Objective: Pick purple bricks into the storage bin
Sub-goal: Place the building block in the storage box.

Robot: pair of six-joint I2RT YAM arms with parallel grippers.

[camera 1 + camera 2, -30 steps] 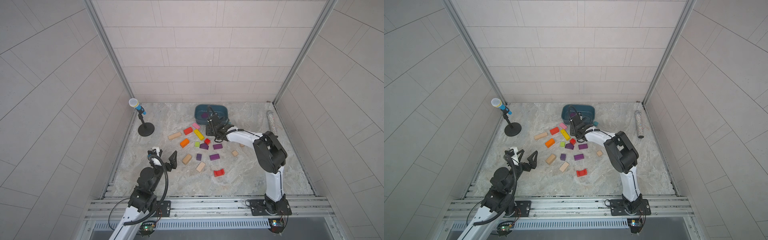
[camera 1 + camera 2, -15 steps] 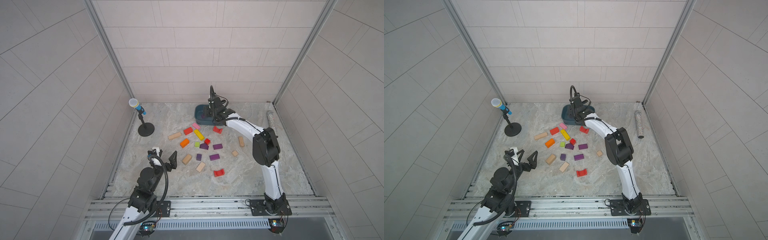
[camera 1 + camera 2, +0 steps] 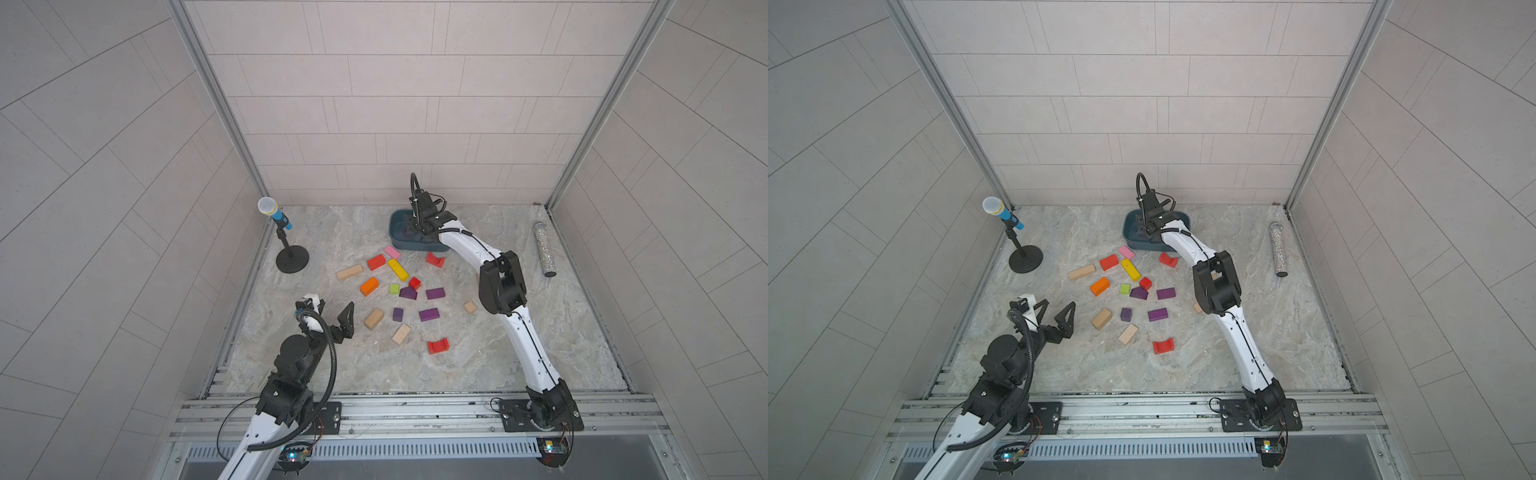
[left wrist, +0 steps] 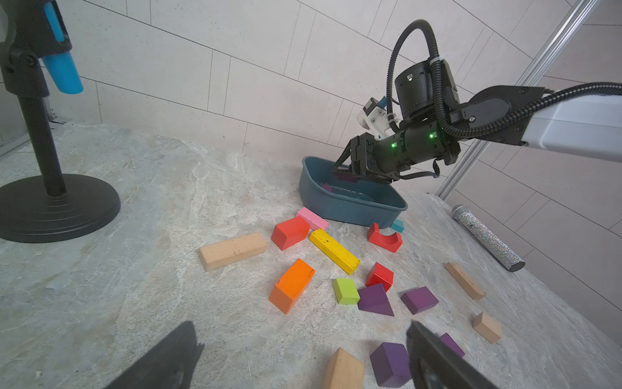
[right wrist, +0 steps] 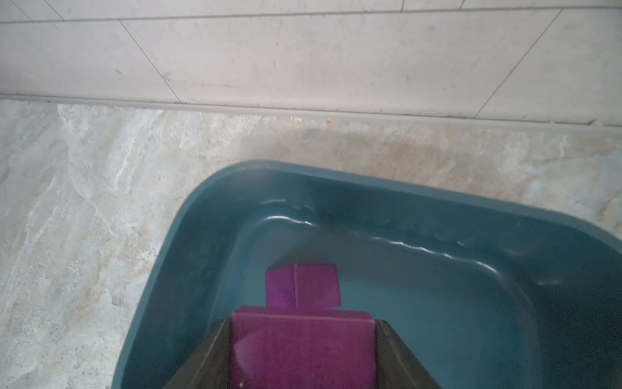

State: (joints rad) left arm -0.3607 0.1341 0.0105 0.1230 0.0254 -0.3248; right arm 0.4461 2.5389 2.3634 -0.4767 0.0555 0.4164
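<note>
Purple bricks of painted wood with a matt, lightly scuffed finish. One rectangular brick [image 5: 303, 350] is clamped by its flat faces between the dark fingers of the right gripper [image 5: 303, 330], over the floor of the storage bin [image 5: 188, 269]. The bin is a dark teal moulded-plastic tub with rounded corners, low walls and a glossy floor, standing near the tiled back wall. A smaller purple block [image 5: 301, 285] lies on the bin floor just beyond the held one. Four more lie on the veined, stone-patterned tabletop [image 3: 582, 332]: a peaked brick [image 3: 408, 293] beside a flat oblong [image 3: 435, 293], and, nearer the robot, a cube-like brick [image 3: 398, 314] and a second oblong [image 3: 429, 314]. Red, orange, yellow, green, pink and bare-wood blocks lie around them. The left gripper [image 3: 1054, 313] hovers at the table's near left, its triangular black jaws spread wide with nothing between them. A glitter-covered cylindrical microphone [image 3: 545, 249] lies far right, and a toy microphone stands on a round black stand [image 3: 292, 259] at the left.
</note>
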